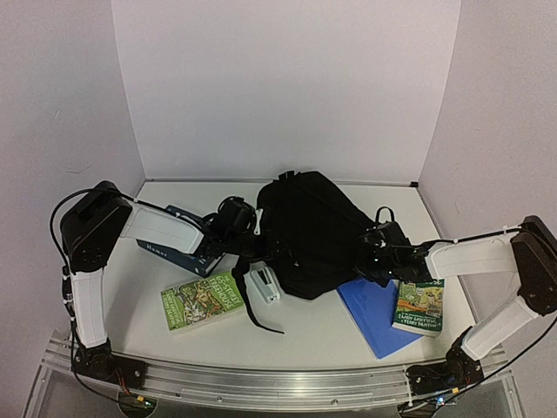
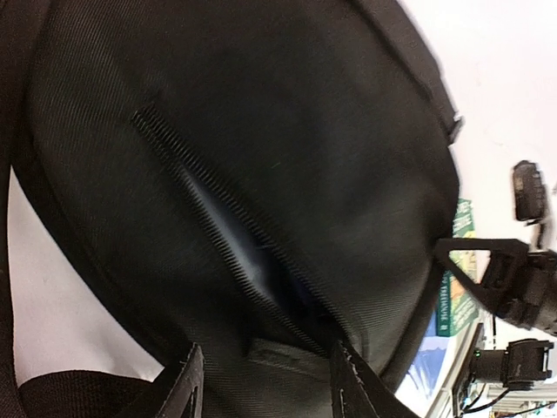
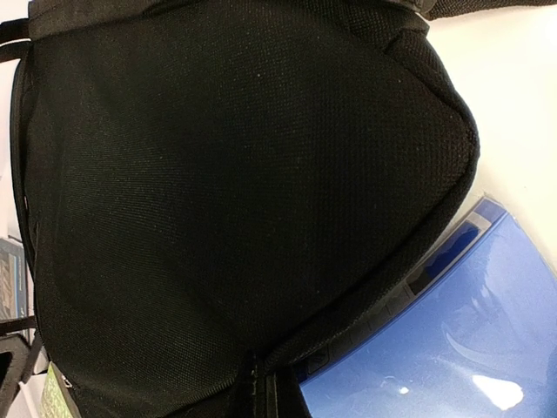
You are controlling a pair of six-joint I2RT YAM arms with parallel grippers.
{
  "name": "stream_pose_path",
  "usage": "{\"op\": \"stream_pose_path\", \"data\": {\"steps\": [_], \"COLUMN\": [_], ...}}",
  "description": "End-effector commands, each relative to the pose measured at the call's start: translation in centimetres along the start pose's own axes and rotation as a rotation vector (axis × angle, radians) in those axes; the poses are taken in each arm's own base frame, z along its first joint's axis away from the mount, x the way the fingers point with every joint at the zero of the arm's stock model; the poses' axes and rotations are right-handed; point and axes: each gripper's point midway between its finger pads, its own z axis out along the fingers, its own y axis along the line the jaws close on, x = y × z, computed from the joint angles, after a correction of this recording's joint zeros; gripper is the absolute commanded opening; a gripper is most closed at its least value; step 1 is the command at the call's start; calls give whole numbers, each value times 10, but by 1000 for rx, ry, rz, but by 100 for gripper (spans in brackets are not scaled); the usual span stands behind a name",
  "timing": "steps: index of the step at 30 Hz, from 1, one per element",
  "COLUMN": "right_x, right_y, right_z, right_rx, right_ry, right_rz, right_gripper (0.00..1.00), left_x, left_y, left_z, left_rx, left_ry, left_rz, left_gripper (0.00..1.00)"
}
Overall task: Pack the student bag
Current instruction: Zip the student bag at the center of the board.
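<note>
Left fingers [image 2: 184,392] flank student bag's [image 2: 287,113] zip [image 2: 218,218], unseen overhead

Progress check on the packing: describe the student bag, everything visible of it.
The student bag is a large black backpack of soft woven fabric, lying flat in the middle of the table. A zip on its face is partly open, with something pale bluish showing inside. A black strap trails toward the near edge. The bag's right edge lies over part of a blue folder. The left fingers stand apart at the zip's end, and the right fingers, shut, meet its right side.
</note>
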Motion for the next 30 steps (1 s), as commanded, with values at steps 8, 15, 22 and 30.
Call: {"op": "stream_pose_path", "data": {"steps": [8, 15, 22, 30], "right_x": [-6, -6, -6, -6], "right_y": [-6, -5, -7, -5], "right_z": [-6, -6, -6, -5], "right_rx": [24, 21, 25, 24], "right_ry": [-27, -26, -26, -25], "right_rz": [-7, -9, -10, -15], "right_gripper": [0, 0, 0, 0], "left_x": [8, 11, 8, 4], "left_y": [-8, -12, -16, -22], "left_z": [12, 22, 26, 28], "left_rx": [75, 107, 124, 140], "left_ry": [51, 84, 85, 80], "left_rz": [-47, -57, -44, -33], "left_gripper": [44, 41, 38, 28]}}
